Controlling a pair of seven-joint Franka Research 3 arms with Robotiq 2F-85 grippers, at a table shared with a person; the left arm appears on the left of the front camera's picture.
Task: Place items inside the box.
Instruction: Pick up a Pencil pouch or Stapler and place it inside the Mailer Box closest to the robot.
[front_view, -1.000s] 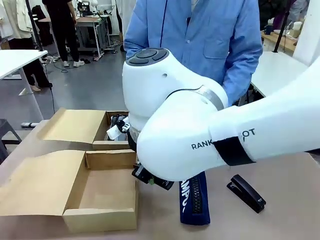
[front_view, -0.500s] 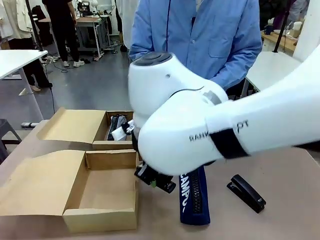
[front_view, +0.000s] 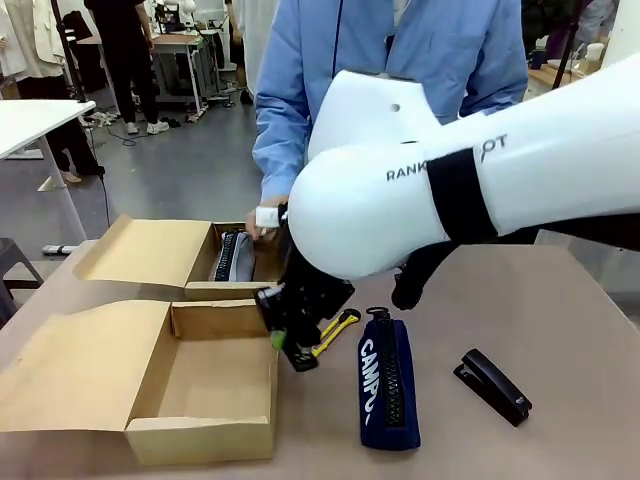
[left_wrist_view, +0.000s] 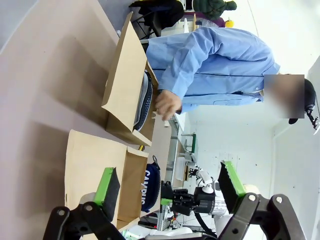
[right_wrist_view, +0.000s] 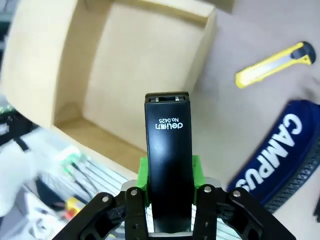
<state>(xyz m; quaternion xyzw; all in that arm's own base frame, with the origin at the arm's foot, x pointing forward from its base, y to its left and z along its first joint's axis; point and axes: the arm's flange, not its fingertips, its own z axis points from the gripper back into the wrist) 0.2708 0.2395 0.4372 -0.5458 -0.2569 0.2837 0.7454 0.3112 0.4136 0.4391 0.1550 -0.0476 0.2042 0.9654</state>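
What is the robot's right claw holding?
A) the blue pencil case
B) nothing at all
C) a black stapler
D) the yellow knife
C: in the right wrist view the right gripper is clamped on a black stapler, while the yellow knife and the pencil case lie apart from it on the table.

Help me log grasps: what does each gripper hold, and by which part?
The right gripper clamps a black stapler by its sides at one end, the other end jutting free toward the box. The left gripper is open, holding nothing.
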